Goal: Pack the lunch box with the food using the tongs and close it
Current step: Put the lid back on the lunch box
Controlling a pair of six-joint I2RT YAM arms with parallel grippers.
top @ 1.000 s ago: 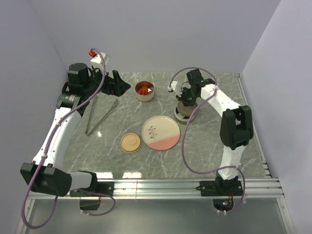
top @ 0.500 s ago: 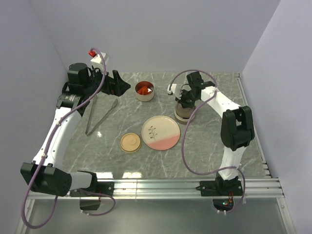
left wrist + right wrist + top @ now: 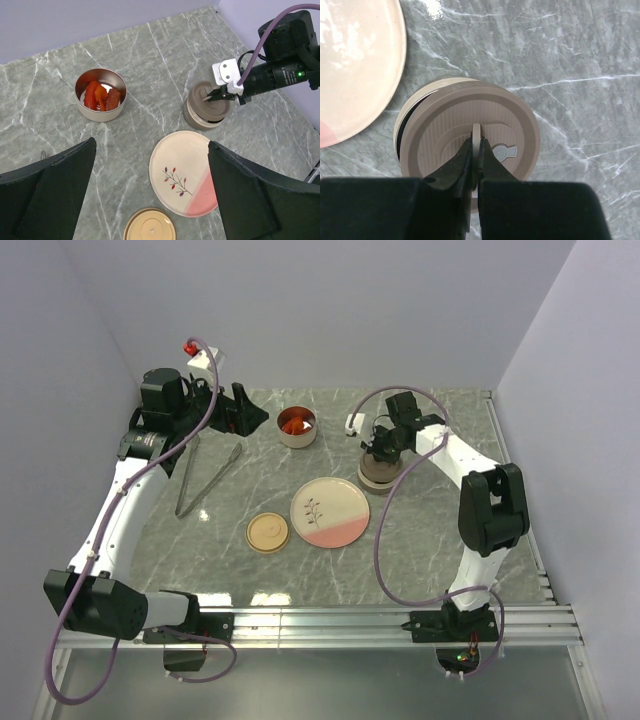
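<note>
Over the tub [image 3: 401,142], the right gripper [image 3: 476,146] pointed down, seemingly pinching the tab [image 3: 476,132] on its lid [image 3: 512,117]; the left gripper [image 3: 238,408] gaped, empty.

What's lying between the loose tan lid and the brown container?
The pink-and-cream plate lies between the tan lid and the brown container. The top view shows it best.

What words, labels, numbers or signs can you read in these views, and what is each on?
No words, brands or numbers are readable in any view.
Only sign: a small grey keyhole-shaped mark on the brown lid, beside the tab the right pincer pinches.
The plate bears a sprig drawing, no lettering.
</note>
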